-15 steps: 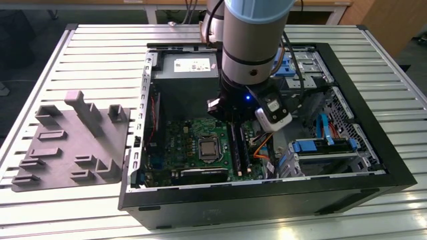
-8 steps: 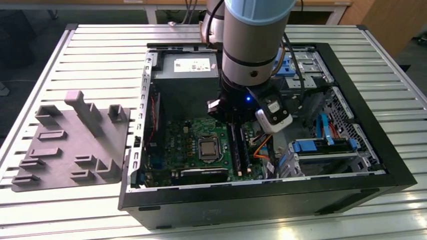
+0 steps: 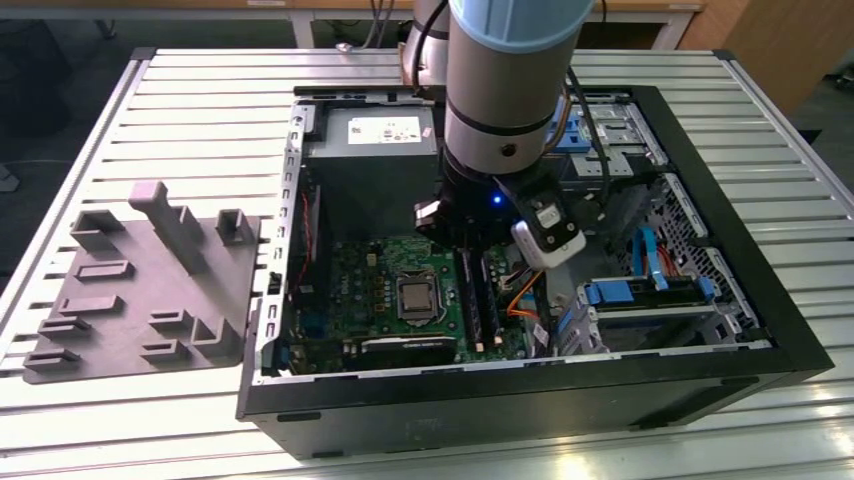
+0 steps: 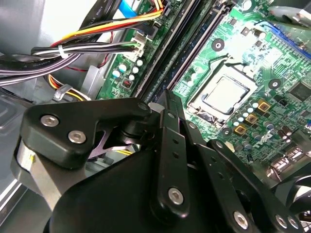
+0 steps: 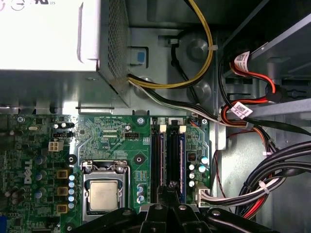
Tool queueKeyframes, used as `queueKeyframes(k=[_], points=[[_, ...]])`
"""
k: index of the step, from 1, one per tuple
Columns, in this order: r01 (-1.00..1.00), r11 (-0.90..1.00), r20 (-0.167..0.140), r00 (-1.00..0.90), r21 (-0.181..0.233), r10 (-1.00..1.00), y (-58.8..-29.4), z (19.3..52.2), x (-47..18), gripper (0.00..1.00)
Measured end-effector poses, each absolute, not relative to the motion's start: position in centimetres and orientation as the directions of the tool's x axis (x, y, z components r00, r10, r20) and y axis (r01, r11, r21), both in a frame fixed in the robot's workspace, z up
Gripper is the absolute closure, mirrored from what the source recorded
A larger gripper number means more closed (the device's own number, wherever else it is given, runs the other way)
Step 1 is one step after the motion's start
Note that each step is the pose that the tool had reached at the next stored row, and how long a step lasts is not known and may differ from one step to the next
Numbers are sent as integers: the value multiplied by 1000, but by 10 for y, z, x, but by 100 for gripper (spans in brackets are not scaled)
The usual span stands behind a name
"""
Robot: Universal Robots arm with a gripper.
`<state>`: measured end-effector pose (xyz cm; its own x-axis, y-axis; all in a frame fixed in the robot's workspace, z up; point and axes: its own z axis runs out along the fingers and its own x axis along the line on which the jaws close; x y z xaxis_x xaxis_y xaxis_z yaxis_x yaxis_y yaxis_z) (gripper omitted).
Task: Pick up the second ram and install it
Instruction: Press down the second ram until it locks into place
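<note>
Gripper (image 3: 458, 236) was down inside the PC case (image 3: 747, 300), right over the memory slots (image 5: 166, 155) – slots' long axis in line with the fingertips (image 4: 166, 97), beside the CPU socket (image 5: 103, 194). Jaws were drawn almost together. I couldn't tell the second ram apart from the slots, so whether the jaws pinched it is unclear. Grey tray (image 3: 140, 290) outside held no stick. The power supply label (image 3: 380, 128) and cable tags (image 5: 239, 110) weren't legible enough to quote.

The robot arm (image 3: 511, 80) reaches straight down, with its wrist (image 3: 467, 215) low. The black gripper (image 5: 171, 187) points down too, its fingers (image 4: 167, 104) pressed close together.
</note>
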<state>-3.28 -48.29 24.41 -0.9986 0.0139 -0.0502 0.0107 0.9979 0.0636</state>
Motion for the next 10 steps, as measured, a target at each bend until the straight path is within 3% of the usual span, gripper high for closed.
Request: queueKeyframes(k=[10], points=[[11,998,-50,-999,64,14,-486,244,-33,89]])
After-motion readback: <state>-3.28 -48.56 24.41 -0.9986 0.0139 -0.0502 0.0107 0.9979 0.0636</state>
